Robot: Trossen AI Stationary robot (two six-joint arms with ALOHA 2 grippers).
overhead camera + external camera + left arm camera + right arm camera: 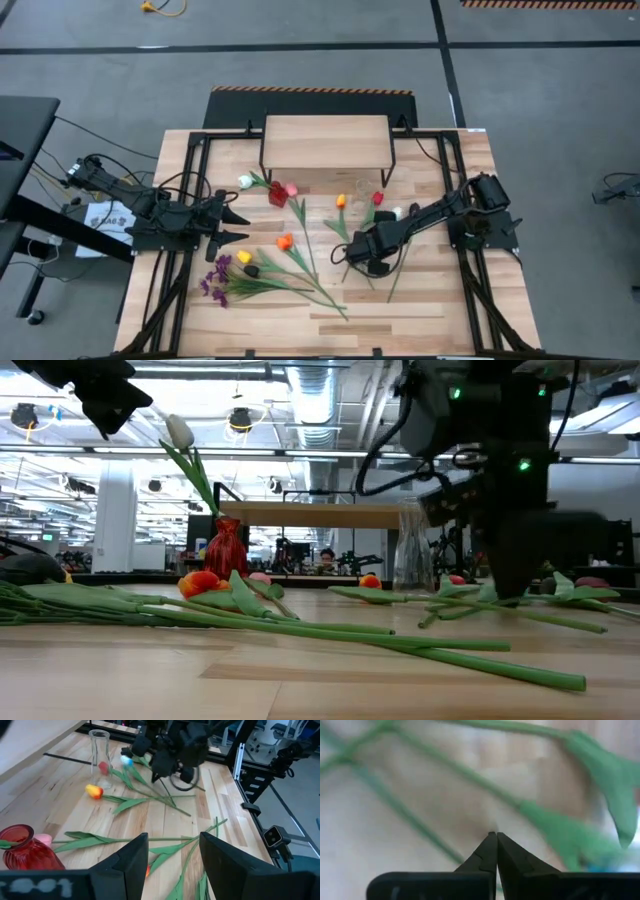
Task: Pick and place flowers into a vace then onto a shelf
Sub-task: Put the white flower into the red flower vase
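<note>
Tulips lie scattered on the plank table: an orange one (285, 241), a yellow one (243, 257), a purple sprig (215, 290), and long green stems (330, 632). A red vase (277, 194) stands upright with a white tulip (180, 432) in it. A clear glass vase (100, 757) stands empty. The shelf (325, 142) is at the far edge. My right gripper (492, 836) points down, shut, over stems and leaves right of centre. My left gripper (174, 855) hovers open at the left. My right gripper's shut tips stand just over the blurred green stems (445, 842). No stem shows between them, and I cannot tell whether they touch one.
Black frame rails (470, 290) run along the table's left and right sides. A pink tulip (291, 189), an orange-yellow tulip (340, 200) and a red tulip (377, 198) lie near the shelf's legs. Bare wood shows along the near edge (400, 320).
</note>
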